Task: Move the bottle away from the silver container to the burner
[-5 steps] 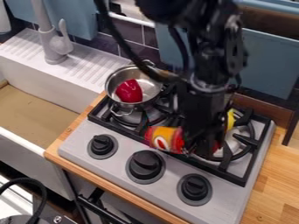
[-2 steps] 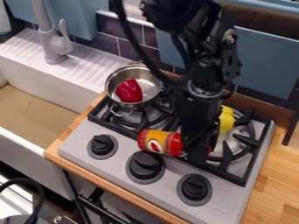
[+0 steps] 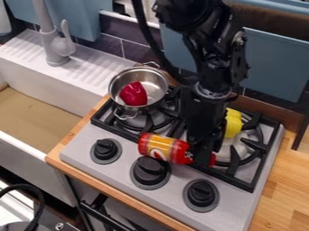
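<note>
My gripper [image 3: 203,154] is over the front of the stove, between the two burners, opening around the bottle near its right end. The bottle [image 3: 164,148], red with a yellow label, lies sideways along the front bar of the grate; part of it is hidden behind the gripper, and a bit of red shows to the right. The silver container [image 3: 158,82], a pot with two handles, stands on the left burner, apart from the bottle. The right burner [image 3: 242,151] is partly hidden by the arm.
A red object [image 3: 134,94] lies inside the pot. Something yellow [image 3: 233,123] sits at the back of the right burner, just right of the arm. Three black knobs [image 3: 150,170] line the stove front. The sink [image 3: 36,117] is at left.
The bottle has shifted a little left and down with the gripper, and more of it shows. More of the yellow object is uncovered beside the arm.
</note>
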Motion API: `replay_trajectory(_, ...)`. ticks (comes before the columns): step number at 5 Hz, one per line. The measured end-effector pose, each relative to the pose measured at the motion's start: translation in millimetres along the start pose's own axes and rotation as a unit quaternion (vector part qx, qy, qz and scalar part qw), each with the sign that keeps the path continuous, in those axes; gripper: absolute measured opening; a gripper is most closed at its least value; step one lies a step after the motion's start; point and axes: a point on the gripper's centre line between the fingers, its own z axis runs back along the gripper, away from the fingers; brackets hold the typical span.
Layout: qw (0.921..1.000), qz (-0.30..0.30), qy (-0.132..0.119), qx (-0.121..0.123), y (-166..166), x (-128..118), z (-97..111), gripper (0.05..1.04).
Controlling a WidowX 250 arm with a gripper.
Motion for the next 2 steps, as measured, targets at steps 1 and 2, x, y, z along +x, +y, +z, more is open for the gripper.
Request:
replay_trajectory(1,0.9999,-0.002,0.009,0.006,-2,4,4,0.921)
replay_trajectory(2,0.9997,-0.018,0.017,-0.005,-4,10,16,0.999)
